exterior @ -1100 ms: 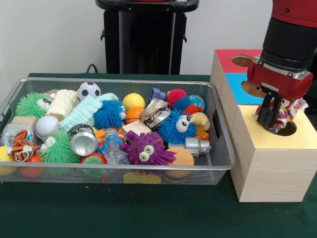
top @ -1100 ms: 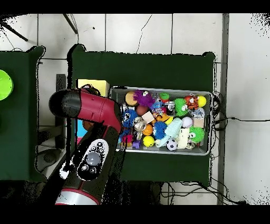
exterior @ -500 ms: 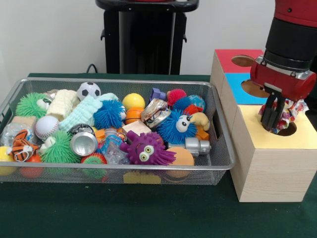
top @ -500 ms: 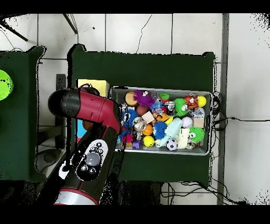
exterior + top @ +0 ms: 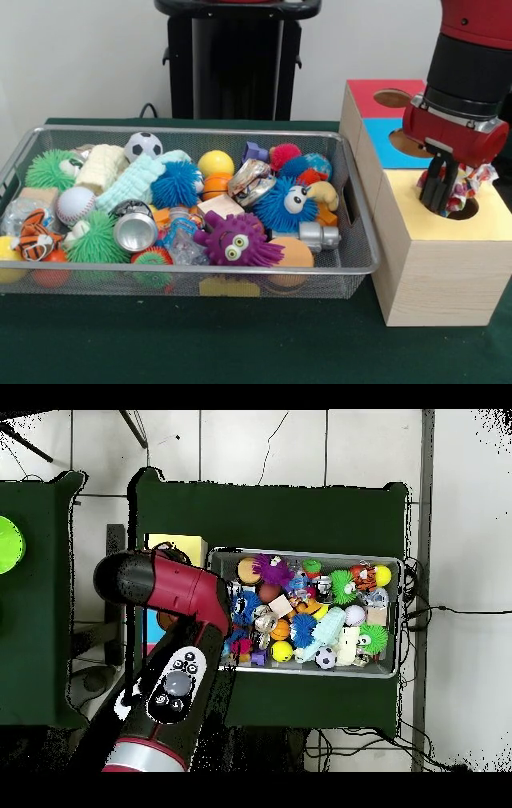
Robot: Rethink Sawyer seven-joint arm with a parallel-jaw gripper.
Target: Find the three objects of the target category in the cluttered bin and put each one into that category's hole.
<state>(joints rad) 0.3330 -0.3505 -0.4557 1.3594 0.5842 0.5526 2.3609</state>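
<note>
From my seat I take the box (image 5: 436, 240) as my landmark. The gripper (image 5: 438, 194) hangs over its yellow top, right at the rim of the round hole (image 5: 462, 209), fingers close together. A crumpled wrapper (image 5: 466, 180) of red, white and blue sits just behind the fingers, above the hole's far edge; I cannot tell whether the fingers have hold of it or merely stand against it.

Left of the box, touching or nearly touching its side, is the wire bin (image 5: 184, 276), packed full: a purple monster (image 5: 237, 239), a blue fuzzy toy (image 5: 286, 205), a can (image 5: 134, 230), a baseball (image 5: 74, 204), a soccer ball (image 5: 143, 146). The toys reach up to the bin's rim nearly everywhere, so I see little free room inside it.

In front of the box and bin the green cloth (image 5: 240, 340) lies bare. Behind the yellow section the box shows a blue top and a red top, each with its own hole.

In the overhead view the arm (image 5: 170, 644) covers the box almost wholly; only a yellow corner beside the bin and a bit of the blue top show.
</note>
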